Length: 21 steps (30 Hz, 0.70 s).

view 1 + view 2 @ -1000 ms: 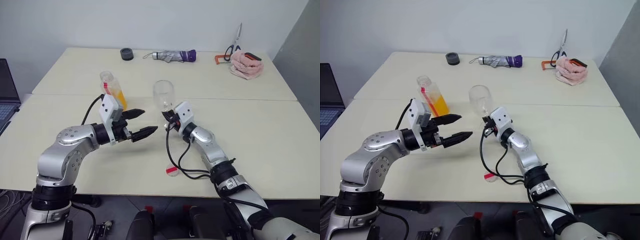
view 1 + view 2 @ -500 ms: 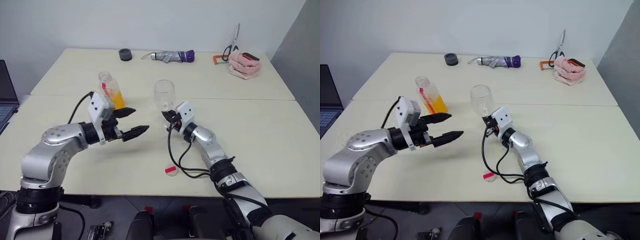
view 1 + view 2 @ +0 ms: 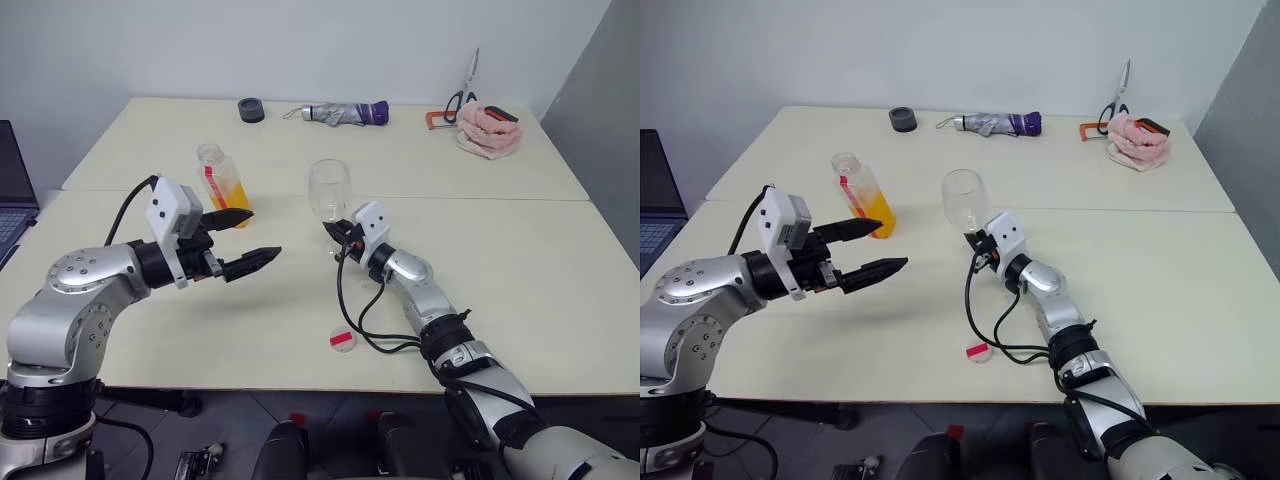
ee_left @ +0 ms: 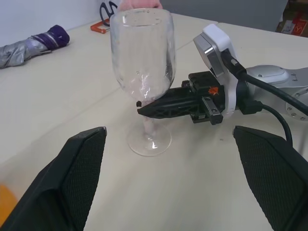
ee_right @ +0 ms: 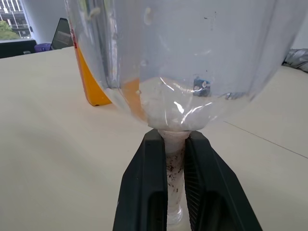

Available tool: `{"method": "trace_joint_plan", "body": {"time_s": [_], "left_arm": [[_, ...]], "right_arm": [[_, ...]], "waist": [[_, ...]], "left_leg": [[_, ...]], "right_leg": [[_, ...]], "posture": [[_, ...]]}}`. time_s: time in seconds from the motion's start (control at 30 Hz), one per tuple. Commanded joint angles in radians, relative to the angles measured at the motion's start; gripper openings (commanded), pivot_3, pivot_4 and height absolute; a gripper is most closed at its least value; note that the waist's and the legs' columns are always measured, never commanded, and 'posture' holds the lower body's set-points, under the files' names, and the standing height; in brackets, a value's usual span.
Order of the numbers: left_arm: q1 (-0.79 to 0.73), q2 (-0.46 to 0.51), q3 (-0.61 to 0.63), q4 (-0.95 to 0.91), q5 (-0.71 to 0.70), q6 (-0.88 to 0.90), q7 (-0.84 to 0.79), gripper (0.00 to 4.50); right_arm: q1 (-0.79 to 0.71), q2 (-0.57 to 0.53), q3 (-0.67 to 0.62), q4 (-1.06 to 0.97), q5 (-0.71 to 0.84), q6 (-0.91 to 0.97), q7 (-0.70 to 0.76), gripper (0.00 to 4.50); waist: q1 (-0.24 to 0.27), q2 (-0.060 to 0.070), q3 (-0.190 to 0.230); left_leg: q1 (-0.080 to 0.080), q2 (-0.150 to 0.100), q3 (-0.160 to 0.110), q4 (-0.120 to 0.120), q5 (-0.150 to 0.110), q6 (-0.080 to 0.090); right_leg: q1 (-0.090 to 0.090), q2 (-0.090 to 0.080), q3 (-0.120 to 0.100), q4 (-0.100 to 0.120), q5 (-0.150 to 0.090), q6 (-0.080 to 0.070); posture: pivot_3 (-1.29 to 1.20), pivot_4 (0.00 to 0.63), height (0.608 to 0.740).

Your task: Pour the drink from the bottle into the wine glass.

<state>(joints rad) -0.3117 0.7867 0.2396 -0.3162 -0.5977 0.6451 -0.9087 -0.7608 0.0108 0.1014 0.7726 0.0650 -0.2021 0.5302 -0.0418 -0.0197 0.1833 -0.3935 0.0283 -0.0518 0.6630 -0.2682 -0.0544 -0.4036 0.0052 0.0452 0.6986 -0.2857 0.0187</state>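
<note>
The bottle (image 3: 222, 178) stands uncapped on the table's left half, with the orange drink (image 3: 239, 196) in its lower part. Just in front of it and to its right my left gripper (image 3: 265, 233) hovers open with nothing between its fingers, pointing toward the wine glass (image 3: 329, 190). The glass stands upright mid-table and its bowl looks clear. My right gripper (image 3: 333, 232) is shut on the glass's stem, and the right wrist view shows both fingers (image 5: 153, 192) pressed against the stem (image 5: 175, 178). The left wrist view looks at the wine glass (image 4: 142, 57) between my open left fingers (image 4: 82, 178).
A white-and-red cap (image 3: 342, 340) lies near the front edge. At the back lie a folded umbrella (image 3: 340, 111), a black round object (image 3: 251, 108), a pink cloth (image 3: 490, 130) and scissors (image 3: 470, 85). A laptop (image 3: 10, 190) sits at the far left.
My left gripper, still open, has drawn away from the glass to the left and slightly up. The right gripper has kept its hold on the stem.
</note>
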Motion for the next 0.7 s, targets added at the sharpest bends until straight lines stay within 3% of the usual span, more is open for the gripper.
{"method": "trace_joint_plan", "body": {"time_s": [0.03,0.37,0.7], "left_arm": [[-0.010,0.016,0.028,-0.014,-0.014,-0.037,-0.017,4.50],[-0.045,-0.002,0.031,0.008,-0.027,-0.056,-0.007,4.50],[-0.047,0.000,0.027,0.017,-0.027,-0.063,0.007,4.50]], "right_arm": [[0.016,-0.004,-0.011,0.042,0.007,0.040,0.011,0.18],[0.016,-0.001,-0.014,0.039,0.009,0.046,0.016,0.18],[0.010,0.007,-0.021,0.034,0.021,0.066,0.033,3.61]], "waist": [[0.000,0.000,0.000],[0.000,0.000,0.000],[-0.004,0.000,0.000]], "left_leg": [[0.000,0.000,0.000,0.000,0.000,0.000],[0.000,0.000,0.000,0.000,0.000,0.000],[-0.002,0.001,0.000,-0.001,0.000,0.000]], "right_leg": [[0.000,0.000,0.000,0.000,0.000,0.000],[0.000,0.000,0.000,0.000,0.000,0.000],[-0.002,0.000,0.000,-0.001,0.000,0.000]], "posture": [[0.00,0.150,0.740],[0.00,0.150,0.740],[0.00,0.150,0.740]]}}
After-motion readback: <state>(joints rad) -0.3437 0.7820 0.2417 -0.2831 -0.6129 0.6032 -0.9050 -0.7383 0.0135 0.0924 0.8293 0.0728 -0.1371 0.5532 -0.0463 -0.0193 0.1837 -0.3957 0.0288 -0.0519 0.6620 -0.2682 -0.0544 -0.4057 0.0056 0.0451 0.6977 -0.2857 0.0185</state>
